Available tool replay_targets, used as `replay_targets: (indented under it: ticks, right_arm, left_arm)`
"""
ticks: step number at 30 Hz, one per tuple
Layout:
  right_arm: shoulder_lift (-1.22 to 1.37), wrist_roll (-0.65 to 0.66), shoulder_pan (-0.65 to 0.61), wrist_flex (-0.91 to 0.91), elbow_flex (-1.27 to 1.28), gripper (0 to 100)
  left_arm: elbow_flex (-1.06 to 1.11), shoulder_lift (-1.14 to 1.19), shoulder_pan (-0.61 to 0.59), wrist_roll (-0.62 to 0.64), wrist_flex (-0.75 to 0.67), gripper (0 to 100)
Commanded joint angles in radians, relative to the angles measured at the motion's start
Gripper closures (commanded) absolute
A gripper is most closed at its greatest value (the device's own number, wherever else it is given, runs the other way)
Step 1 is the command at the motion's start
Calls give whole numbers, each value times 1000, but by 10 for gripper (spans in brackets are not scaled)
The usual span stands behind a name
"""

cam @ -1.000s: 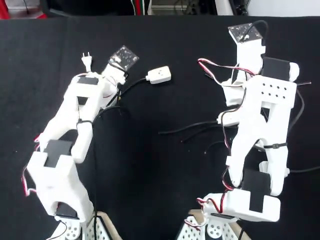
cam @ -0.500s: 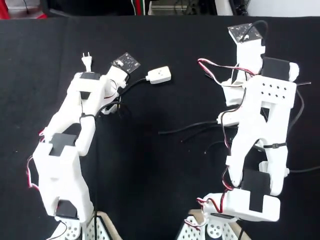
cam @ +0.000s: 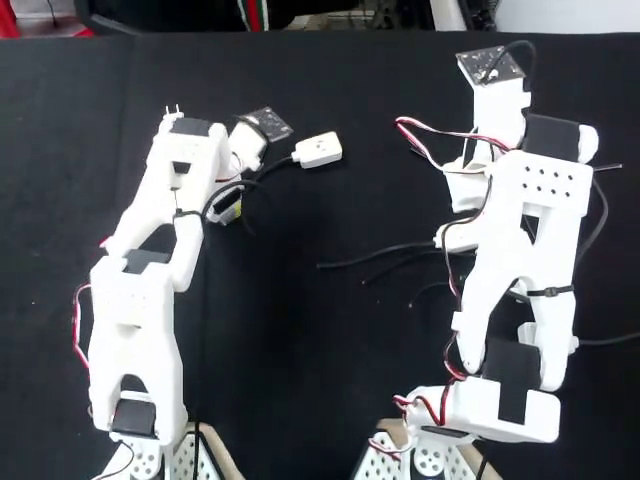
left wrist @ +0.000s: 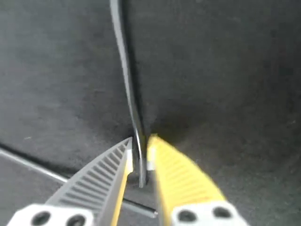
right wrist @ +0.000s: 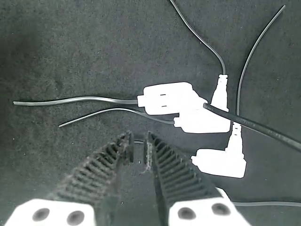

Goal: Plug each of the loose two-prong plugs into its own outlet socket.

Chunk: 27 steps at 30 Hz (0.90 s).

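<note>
A white outlet socket (cam: 320,149) lies at the far middle of the black table, and its black cable (cam: 262,172) runs to my left gripper (cam: 228,207). In the left wrist view that gripper (left wrist: 139,157) is closing on the thin black cable (left wrist: 127,80), just above the cloth. A white two-prong plug (cam: 173,114) peeks out beside the left arm's far end. My right gripper (right wrist: 138,148) hovers low with its jaws nearly together and nothing held. Just beyond it lie three white sockets (right wrist: 164,98) (right wrist: 201,121) with white plugs (right wrist: 221,162) (right wrist: 221,89) in them.
Loose black cables (cam: 380,255) trail across the table's middle, left of the folded right arm (cam: 525,240). More thin cables (right wrist: 70,101) cross the cloth near the right gripper. Black cloth (cam: 330,350) covers the whole table.
The left arm has stretched farther across the table and turned its wrist, now partly covering the white plug. The socket and the right arm stayed put.
</note>
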Motion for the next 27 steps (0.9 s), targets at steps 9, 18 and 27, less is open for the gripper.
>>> replay_targets:
  ticks: [9, 18, 27]
  right_arm:
    - [-7, -3, -6, -15, -8, 949]
    - [-12, -3, -6, -15, -5, 949]
    - [-8, -5, -12, -15, -5, 949]
  left_arm:
    - [-59, -9, -4, -18, 222, 970]
    - [272, -295, -56, -158, 275, 969]
    - [1079, -815, -220, -434, -49, 970]
